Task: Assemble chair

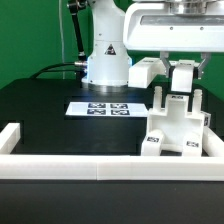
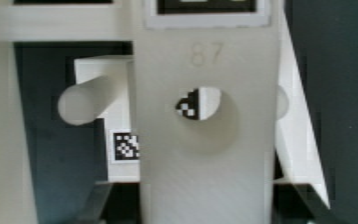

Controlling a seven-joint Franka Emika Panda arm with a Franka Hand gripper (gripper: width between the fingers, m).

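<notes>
The partly built white chair (image 1: 176, 128) stands at the exterior view's right, on the black table, with tags on its lower blocks. My gripper (image 1: 181, 78) hangs straight above it, jaws around one arm of a level white piece (image 1: 181, 84) held above the chair. In the wrist view this piece is a broad white slab (image 2: 208, 150) marked 67, with a tag at its far end and a round hole showing a tag (image 2: 197, 103). The dark fingers (image 2: 105, 200) sit against both of its sides, so the gripper (image 2: 206, 205) looks shut on it. A white peg (image 2: 91, 100) sticks out beside the slab.
The marker board (image 1: 100, 107) lies on the table in front of the robot base (image 1: 105, 60). A long white border wall (image 1: 70, 166) runs along the front, with a short stretch on the exterior view's left. The white block (image 1: 145, 71) beside the gripper is part of the held piece.
</notes>
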